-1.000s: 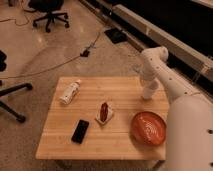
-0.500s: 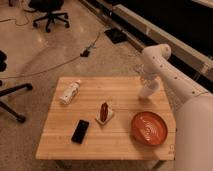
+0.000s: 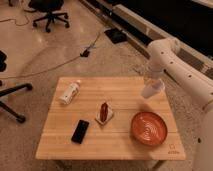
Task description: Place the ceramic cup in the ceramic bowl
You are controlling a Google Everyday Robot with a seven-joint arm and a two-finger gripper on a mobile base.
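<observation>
The small white ceramic cup (image 3: 151, 90) is at the far right of the wooden table (image 3: 120, 145), held in my gripper (image 3: 152, 85), which comes down on it from above and is shut on it. The cup seems well above the table top. The orange-red ceramic bowl (image 3: 149, 128), with lighter rings inside, stands on the table nearer the front right, in front of the cup and apart from it. My white arm (image 3: 172, 62) reaches in from the right.
A white plastic bottle (image 3: 70, 92) lies at the table's back left. A red snack on a white wrapper (image 3: 104, 112) sits mid-table and a black phone (image 3: 80, 131) lies front left. Office chairs (image 3: 47, 12) and cables (image 3: 85, 52) are on the floor behind.
The arm's upper joint has shifted a little right and up. The gripper and cup have risen and shifted a little sideways over the table's far right.
</observation>
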